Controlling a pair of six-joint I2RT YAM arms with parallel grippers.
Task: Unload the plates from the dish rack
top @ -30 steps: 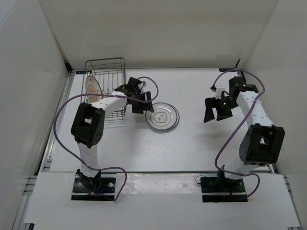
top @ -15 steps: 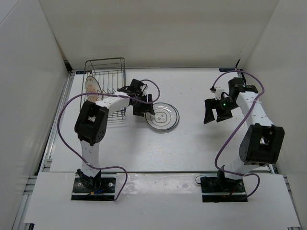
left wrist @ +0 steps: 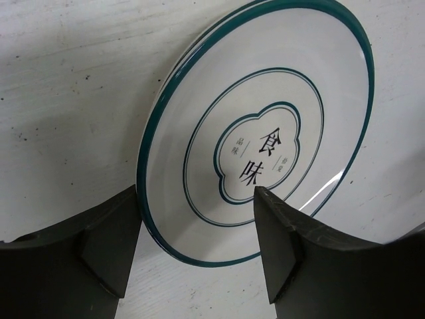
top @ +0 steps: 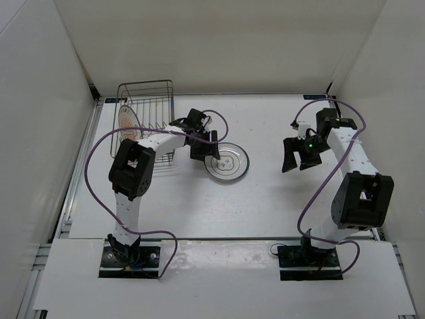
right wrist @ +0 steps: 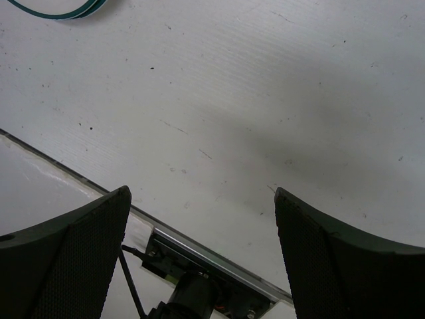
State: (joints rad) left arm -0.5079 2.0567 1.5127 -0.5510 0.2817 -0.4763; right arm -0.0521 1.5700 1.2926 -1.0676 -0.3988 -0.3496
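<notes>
- The left claw (left wrist: 197,198) is spread wide over the left rim of a round white plate with teal rings and a dark centre mark (left wrist: 292,80). One finger (left wrist: 99,252) is outside the rim and the other is over the plate's face. Whether either touches it, I cannot tell.
- That plate lies flat on the white counter (top: 265,199), about at its middle.
- The rectangular dark wire dish rack (top: 146,84) sits in the far-left corner. A round plate with an orange-brown patterned centre (top: 126,119) stands upright inside it.
- The right claw (right wrist: 202,199) gapes wide above bare counter near the right edge, holding nothing.
</notes>
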